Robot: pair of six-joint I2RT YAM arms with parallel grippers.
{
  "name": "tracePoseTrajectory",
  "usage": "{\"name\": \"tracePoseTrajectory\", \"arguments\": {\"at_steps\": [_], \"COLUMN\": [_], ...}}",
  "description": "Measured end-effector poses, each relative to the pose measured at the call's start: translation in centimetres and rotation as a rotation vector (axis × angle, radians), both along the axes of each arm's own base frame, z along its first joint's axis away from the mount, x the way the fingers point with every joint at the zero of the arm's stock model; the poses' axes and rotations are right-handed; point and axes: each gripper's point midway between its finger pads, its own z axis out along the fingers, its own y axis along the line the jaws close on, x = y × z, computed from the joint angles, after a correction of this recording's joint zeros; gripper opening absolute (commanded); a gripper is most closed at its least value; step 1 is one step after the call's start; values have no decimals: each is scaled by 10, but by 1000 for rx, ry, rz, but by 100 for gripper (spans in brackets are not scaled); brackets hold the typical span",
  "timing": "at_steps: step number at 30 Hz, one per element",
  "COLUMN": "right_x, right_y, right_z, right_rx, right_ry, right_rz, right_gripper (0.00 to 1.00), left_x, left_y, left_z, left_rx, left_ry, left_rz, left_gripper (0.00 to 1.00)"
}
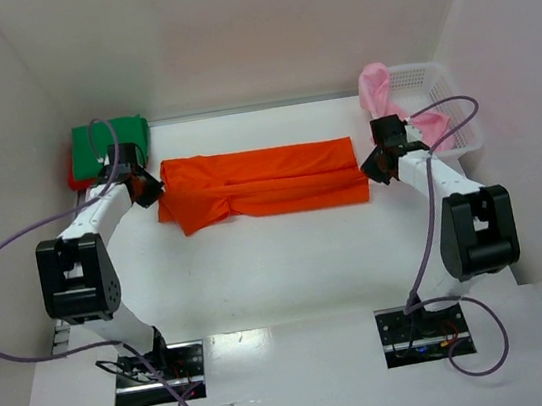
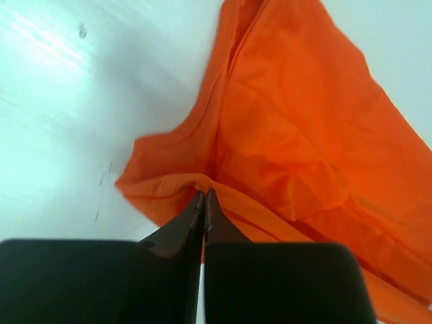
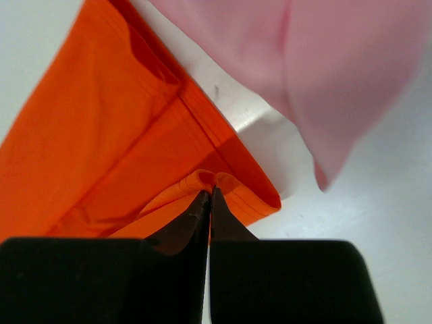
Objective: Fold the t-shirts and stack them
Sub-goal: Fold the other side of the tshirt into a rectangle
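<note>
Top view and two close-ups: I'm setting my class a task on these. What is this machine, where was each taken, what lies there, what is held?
Two robot arms stand on a table. One picture looks down from above; the other two come from a camera on each wrist. An orange t-shirt, folded lengthwise, lies between them. The left tool and right tool are each shut on one end of it. At far left a green t-shirt lies on a red t-shirt; at far right a pink t-shirt hangs out of a white lattice basket.
</note>
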Motion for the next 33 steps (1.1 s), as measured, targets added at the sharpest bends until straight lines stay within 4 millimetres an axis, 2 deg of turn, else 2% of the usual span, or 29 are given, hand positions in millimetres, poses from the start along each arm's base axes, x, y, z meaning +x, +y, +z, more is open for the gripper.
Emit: {"name": "tracePoseTrajectory", "arguments": {"at_steps": [3,4,9,16,25,33], "right_x": [26,28,47,69,84,94], "right_y": [0,0,4,8,9,11], "right_z": [2,1,-15,-23,-31,-37], "right_rx": [3,3,15,27,26,27], "right_ry": [-31,-31,-13,-15,-17,-16], "right_rz": [-2,-1,6,18,21,32], "right_gripper": [0,0,0,2,2,2], "left_x": [20,27,41,52,63,74], "left_y": [2,3,9,14,16,20], "left_z": [-7,-11,-19,-32,-47,-38], "left_rx": [13,16,32,37,41,52], "left_ry": [0,4,17,31,54,25], "left_rz": [-13,-16,-22,-12,-11,-12], "left_gripper": [0,0,0,0,0,0]}}
